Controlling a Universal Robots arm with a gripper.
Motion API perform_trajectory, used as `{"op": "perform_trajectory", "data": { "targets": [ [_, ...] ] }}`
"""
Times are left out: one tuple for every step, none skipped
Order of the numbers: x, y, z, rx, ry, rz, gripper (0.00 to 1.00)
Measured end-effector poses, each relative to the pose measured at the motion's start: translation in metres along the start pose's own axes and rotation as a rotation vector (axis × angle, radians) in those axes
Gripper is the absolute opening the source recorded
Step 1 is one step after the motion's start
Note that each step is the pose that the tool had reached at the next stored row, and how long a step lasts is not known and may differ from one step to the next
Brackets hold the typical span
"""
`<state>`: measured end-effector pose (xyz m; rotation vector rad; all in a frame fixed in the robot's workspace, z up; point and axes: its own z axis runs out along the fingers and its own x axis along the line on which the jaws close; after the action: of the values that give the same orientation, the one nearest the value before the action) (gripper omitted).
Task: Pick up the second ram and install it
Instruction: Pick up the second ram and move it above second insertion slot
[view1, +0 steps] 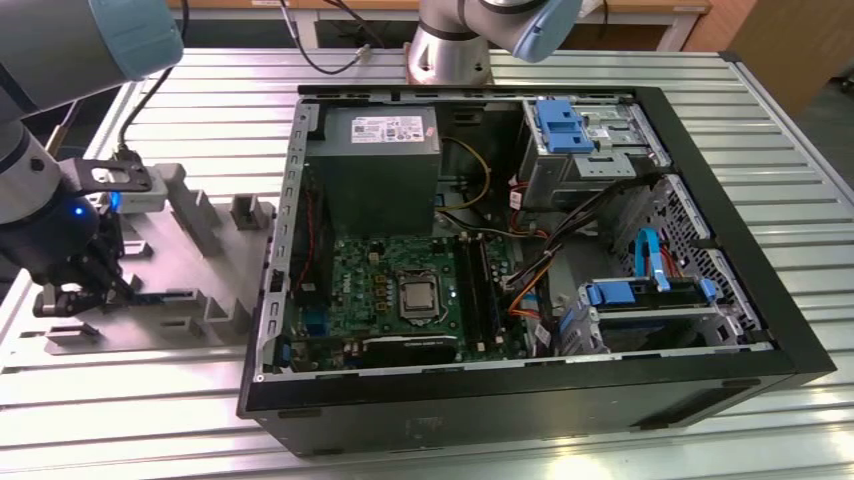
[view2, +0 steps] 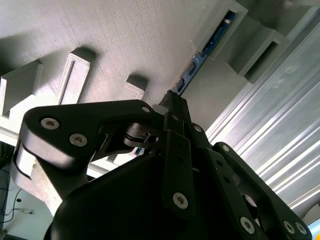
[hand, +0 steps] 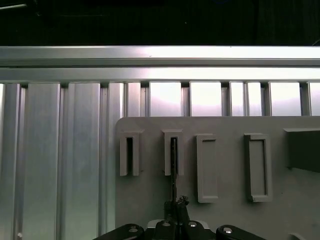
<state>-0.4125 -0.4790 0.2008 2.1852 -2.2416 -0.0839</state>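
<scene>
Your gripper (view1: 91, 290) sits at the exterior view's far left, low over the grey fixture plate (view1: 174, 322). In the second wrist view the gripper (view2: 172, 102) has its fingers drawn together on the near end of the second ram (view2: 205, 52). The stick stands on edge, and its far end is seated in a slotted block of the fixture plate (view2: 125, 40). The first wrist view agrees. There the second ram (hand: 173, 165) reads as a thin dark line running from the second slot block down into the gripper (hand: 176, 204), centred and straight. I judge this to be the pick itself, with the grasp made and the stick not yet out of its holder.

To do it well, hold the wrist square so the stick stays in line with the slot. Any twist would bind the board against the block's walls. Check that the pinch is on the board's flat faces, not riding on a corner. Draw along the slot's own direction and do not lever sideways. Watch the plate, because if it shifts on the slatted table (view1: 774, 130), the stick is jamming.

Further right, the open computer case (view1: 534, 405) lies on its side. The motherboard (view1: 387, 270) is exposed in it, well apart from the gripper.
</scene>
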Motion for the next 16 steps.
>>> {"op": "perform_trajectory", "data": {
  "targets": [
    [0.0000,0.0000,-0.0001,0.0000,0.0001,0.000,0.11],
    [0.0000,0.0000,-0.0001,0.0000,0.0000,0.000,0.11],
    [0.0000,0.0000,-0.0001,0.0000,0.0000,0.000,0.11],
    [0.0000,0.0000,-0.0002,0.0000,0.0000,0.000,0.11],
    [0.0000,0.0000,-0.0003,0.0000,0.0000,0.000,0.11],
    [0.0000,0.0001,-0.0011,-0.0004,0.0004,0.000,0.11],
    [0.0000,0.0001,-0.0022,-0.0004,0.0003,0.000,0.11],
    [-0.0001,0.0002,-0.0036,-0.0002,0.0002,0.000,0.11],
    [-0.0001,0.0002,-0.0051,-0.0001,0.0001,0.000,0.11],
    [-0.0002,0.0003,-0.0068,-0.0001,0.0002,0.000,0.11],
    [-0.0002,0.0004,-0.0087,0.0000,0.0001,0.000,0.11],
    [-0.0003,0.0005,-0.0106,0.0000,0.0000,0.000,0.11],
    [-0.0004,0.0005,-0.0124,0.0000,0.0000,0.000,0.11],
    [-0.0004,0.0006,-0.0143,-0.0001,0.0001,0.000,0.11],
    [-0.0005,0.0007,-0.0162,0.0000,0.0000,0.000,0.11],
    [-0.0007,0.0008,-0.0184,0.0000,0.0000,0.000,0.11]
  ]
}}
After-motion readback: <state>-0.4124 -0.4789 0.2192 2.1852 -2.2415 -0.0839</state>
